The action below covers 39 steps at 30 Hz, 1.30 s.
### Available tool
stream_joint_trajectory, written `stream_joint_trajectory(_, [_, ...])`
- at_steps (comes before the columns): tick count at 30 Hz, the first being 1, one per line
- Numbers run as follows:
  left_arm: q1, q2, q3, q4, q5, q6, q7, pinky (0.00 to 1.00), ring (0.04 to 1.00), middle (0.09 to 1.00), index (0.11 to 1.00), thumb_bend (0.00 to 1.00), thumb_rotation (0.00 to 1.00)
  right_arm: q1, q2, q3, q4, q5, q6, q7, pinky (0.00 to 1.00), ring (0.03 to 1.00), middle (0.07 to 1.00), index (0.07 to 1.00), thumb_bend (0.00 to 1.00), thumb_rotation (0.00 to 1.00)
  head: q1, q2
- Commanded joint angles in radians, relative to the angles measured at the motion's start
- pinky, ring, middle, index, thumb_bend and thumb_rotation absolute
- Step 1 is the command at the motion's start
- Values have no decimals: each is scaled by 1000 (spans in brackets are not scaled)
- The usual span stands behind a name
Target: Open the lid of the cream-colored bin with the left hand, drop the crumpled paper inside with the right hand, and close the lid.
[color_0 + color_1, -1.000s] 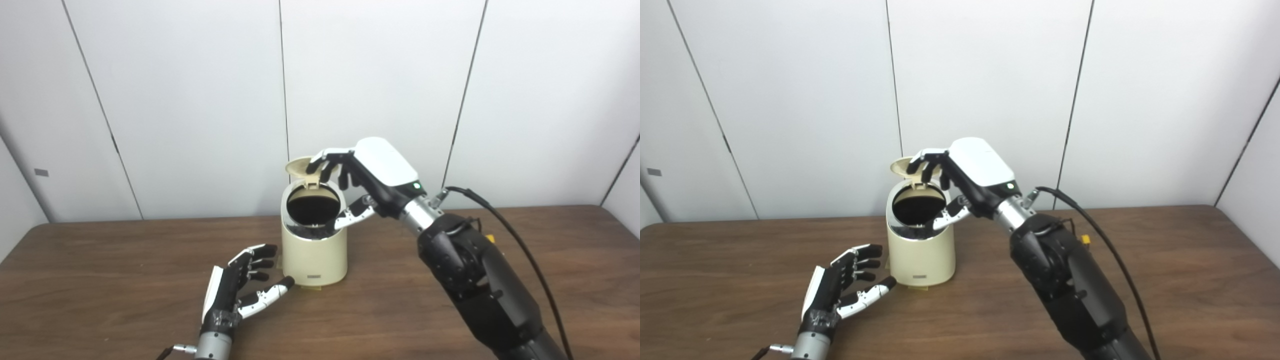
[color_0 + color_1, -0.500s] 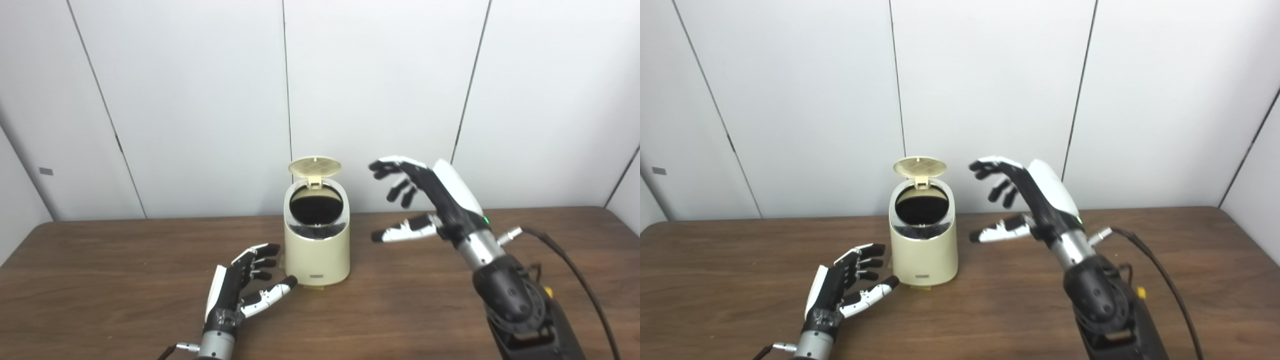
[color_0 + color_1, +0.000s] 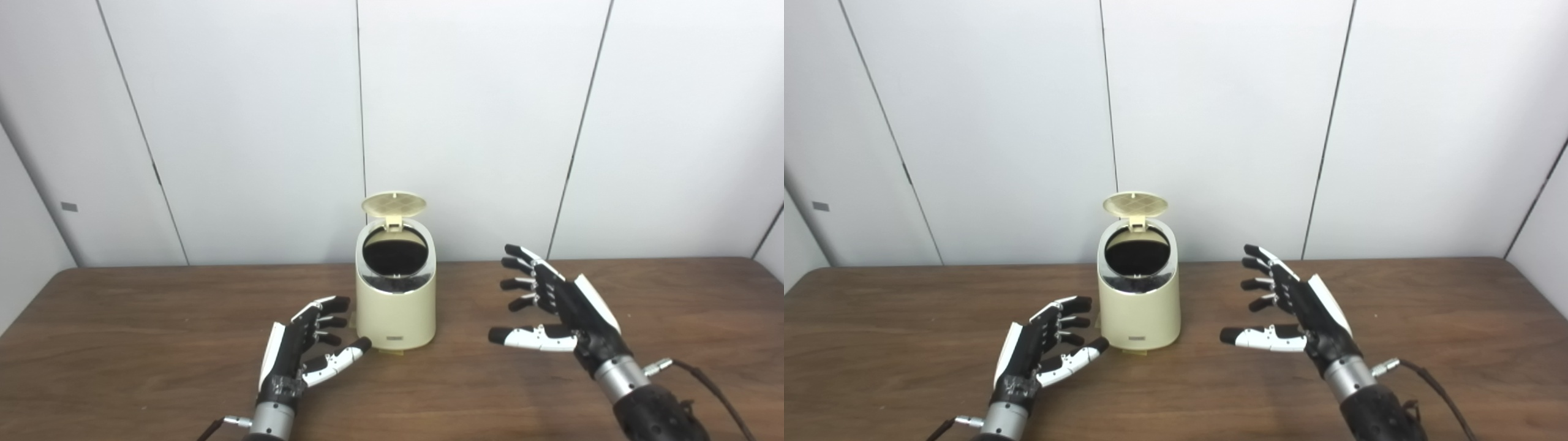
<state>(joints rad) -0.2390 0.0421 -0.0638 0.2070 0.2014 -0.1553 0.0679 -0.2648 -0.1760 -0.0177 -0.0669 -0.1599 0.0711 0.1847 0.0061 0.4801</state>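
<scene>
The left hand [image 3: 306,352] is hovering spread and empty low over the tabletop [image 3: 153,343] beside the cream-colored bin [image 3: 397,300], whose lid [image 3: 394,204] is standing open; it should press that down squarely. No paper is visible. The right hand [image 3: 560,309] is hovering spread, empty.

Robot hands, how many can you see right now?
2. The left hand hovers low by the bin's front left, open. The right hand hovers to the bin's right, open and empty. None seem hidden.

Glossy plastic bin [image 3: 396,306], wood-grain table [image 3: 153,343]
</scene>
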Motion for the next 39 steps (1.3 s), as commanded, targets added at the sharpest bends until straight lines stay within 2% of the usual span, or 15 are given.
stream_joint_trajectory(1, [-3, -2, -1, 23, 2, -42, 12, 596, 716, 764, 768, 731, 201, -34, 6, -6, 4, 20, -99, -40, 577, 736, 848, 874, 846, 152, 3, -1])
stream_joint_trajectory(5, [-4, -2, 3, 24, -11, -48, 7, 591, 721, 766, 770, 736, 193, -22, 23, -4, 63, 28, -159, -66, 563, 721, 847, 859, 820, 100, 19, -1])
stream_joint_trajectory(13, [10, 11, 13, -5, -26, -54, -4, 601, 728, 775, 793, 730, 196, 13, 47, 15, 103, 23, -194, -98, 570, 728, 852, 871, 811, 67, 41, -10])
stream_joint_trajectory(17, [14, 24, 14, -33, -36, -48, -18, 613, 738, 783, 810, 736, 210, 26, 53, 12, 112, 25, -213, -112, 583, 734, 851, 862, 839, 133, 39, -11])
stream_joint_trajectory(20, [6, 45, 10, -56, -31, -43, -37, 649, 750, 795, 829, 747, 255, 34, 47, 12, 100, 26, -210, -114, 588, 736, 856, 864, 841, 142, 36, -11])
stream_joint_trajectory(21, [-2, 52, 11, -63, -32, -37, -46, 681, 770, 810, 851, 792, 301, 37, 44, 12, 96, 28, -209, -112, 593, 735, 863, 870, 834, 148, 37, -11])
stream_joint_trajectory(24, [-42, 77, 9, -79, -23, -31, -64, 718, 787, 827, 864, 811, 335, 43, 41, 10, 92, 34, -207, -111, 595, 734, 864, 873, 837, 150, 38, -15])
stream_joint_trajectory(30, [-150, 116, 3, -113, 6, 21, -82, 685, 812, 855, 890, 900, 397, 53, 45, 7, 87, 38, -205, -114, 603, 739, 866, 871, 827, 117, 38, -19])
stream_joint_trajectory(34, [-228, 123, 9, -130, -11, 73, -101, 633, 831, 885, 905, 918, 384, 56, 50, 9, 92, 40, -206, -115, 603, 737, 865, 869, 829, 121, 41, -20])
stream_joint_trajectory(37, [-275, 127, 11, -140, -15, 114, -117, 635, 857, 915, 921, 888, 337, 61, 56, 11, 89, 39, -206, -119, 601, 746, 866, 866, 827, 107, 40, -20])
stream_joint_trajectory(39, [-303, 131, 9, -133, -14, 120, -128, 640, 870, 930, 934, 887, 320, 61, 57, 13, 91, 36, -214, -121, 599, 750, 871, 865, 822, 93, 38, -20])
